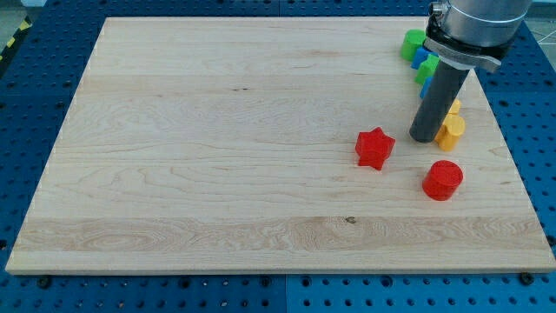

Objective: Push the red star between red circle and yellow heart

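The single camera looks down at a slant on a pale wooden board (217,148) lying on a blue table (35,87) dotted with holes. The arm (478,22) comes in at the view's top right and ends in a straight dark rod; my tip (425,139) rests on the board. There is no claw on this arm, so nothing to call wide, narrow or holding: just the bare rod.

The red star (374,148) lies flat on the board at about 8 o'clock from my tip, near it but with a strip of bare wood between them. The red circle (443,180) sits at about 5 o'clock from my tip, and at roughly 4 o'clock from the star, apart from both. Just beside my tip, at 3 o'clock, is a yellow block (451,130), partly hidden by the rod; I cannot make out its shape for sure, nor whether the rod touches it.

Behind the rod, towards 12 o'clock, a tight cluster runs up the board's right side: a green block (412,44) at the top, a blue block (425,61) just below it, and another green edge (423,76) peeping out under that. The rod covers much of them, so their shapes stay unclear.
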Action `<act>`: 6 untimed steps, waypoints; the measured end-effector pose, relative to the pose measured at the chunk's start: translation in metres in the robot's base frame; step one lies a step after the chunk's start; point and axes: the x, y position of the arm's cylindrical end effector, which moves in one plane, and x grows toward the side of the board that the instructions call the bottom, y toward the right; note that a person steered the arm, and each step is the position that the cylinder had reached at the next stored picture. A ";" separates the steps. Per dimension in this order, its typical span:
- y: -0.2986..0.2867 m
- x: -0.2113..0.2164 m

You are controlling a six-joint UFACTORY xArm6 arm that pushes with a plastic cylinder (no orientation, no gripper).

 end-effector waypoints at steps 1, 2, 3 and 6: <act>-0.043 -0.012; -0.103 -0.027; -0.161 -0.029; -0.132 0.025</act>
